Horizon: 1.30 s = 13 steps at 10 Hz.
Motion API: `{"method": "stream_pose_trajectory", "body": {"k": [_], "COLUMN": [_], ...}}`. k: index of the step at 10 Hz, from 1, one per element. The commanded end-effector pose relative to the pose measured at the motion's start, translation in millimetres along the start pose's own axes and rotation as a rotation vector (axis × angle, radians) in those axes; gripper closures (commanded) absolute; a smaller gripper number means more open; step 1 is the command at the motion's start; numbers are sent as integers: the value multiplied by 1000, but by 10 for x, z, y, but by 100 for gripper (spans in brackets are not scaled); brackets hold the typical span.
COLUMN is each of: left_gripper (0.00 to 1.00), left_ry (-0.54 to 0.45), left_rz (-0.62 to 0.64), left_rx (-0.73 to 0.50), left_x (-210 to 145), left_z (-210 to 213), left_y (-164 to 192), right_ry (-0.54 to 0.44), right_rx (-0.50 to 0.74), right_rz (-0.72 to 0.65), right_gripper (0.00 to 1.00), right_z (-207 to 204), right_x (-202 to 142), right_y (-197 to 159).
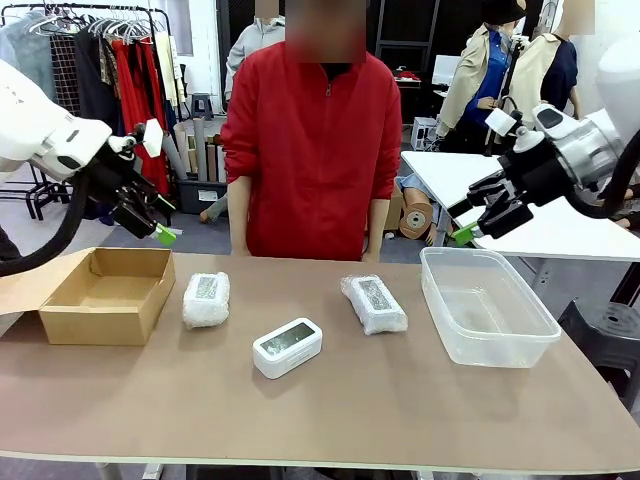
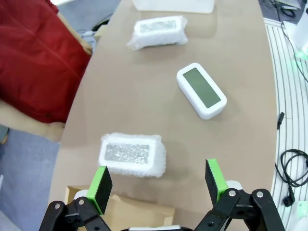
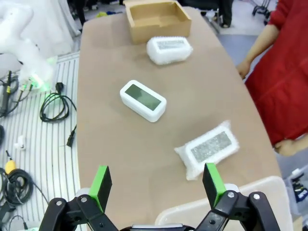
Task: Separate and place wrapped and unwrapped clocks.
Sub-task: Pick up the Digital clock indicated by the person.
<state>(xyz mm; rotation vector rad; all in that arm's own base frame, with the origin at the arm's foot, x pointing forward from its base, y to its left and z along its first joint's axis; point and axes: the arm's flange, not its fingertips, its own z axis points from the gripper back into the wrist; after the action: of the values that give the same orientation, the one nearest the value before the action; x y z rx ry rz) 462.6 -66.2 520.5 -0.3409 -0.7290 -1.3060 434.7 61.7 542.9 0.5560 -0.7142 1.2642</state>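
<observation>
White clock (image 1: 287, 347) with grey-green screen, whitish wrapped clocks (image 1: 206, 299) (image 1: 374, 304), brown cardboard box (image 1: 105, 325), clear tub (image 1: 434, 300), tan table (image 1: 400, 405), red jacket (image 1: 310, 150)

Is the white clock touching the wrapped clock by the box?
Apart. The front view shows bare table between the white clock and that wrapped clock.

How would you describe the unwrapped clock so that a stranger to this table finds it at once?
On the brown table, look between the cardboard box on the left and the clear tub on the right. The unwrapped clock lies midway, nearest the robot's edge: smooth bare white plastic, while the left bundle and right bundle wear crinkly wrap.
</observation>
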Motion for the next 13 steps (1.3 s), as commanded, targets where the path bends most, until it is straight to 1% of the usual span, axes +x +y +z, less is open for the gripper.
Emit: {"method": "stream_pose_trajectory", "body": {"k": [1,2,3,5,6,7,8,9,11,13], "left_gripper": [0,0,0,0,0,0,0,0,0,0], "left_ry": [-54,0,0,0,-1,1,-26,-42,-105,-121], "left_rz": [65,0,0,0,19,11,-4,-18,-57,-58], "left_rx": [54,0,0,0,11,-37,-70,-84,-143,-125], "left_x": [-58,0,0,0,6,-56,-121,-174,-240,-253], "left_z": [-80,0,0,0,-30,29,68,104,182,266], "left_y": [67,0,0,0,7,148,294,431,645,834], "right_ry": [-44,-55,-10,-10,-10,-48,-40,-46,-88,-139], "right_rx": [-23,-109,-15,-15,-36,-5,3,39,60,84], "right_rz": [-13,-96,-16,-16,-48,33,67,114,157,173], "right_gripper": [0,0,0,0,0,0,0,0,0,0], "right_z": [-22,-114,29,29,-12,90,171,240,406,605], "right_x": [-43,-28,-58,-58,-88,-105,-110,-109,-79,-36], "right_y": [-134,-137,-53,-53,-93,-202,-292,-329,-437,-538]}}
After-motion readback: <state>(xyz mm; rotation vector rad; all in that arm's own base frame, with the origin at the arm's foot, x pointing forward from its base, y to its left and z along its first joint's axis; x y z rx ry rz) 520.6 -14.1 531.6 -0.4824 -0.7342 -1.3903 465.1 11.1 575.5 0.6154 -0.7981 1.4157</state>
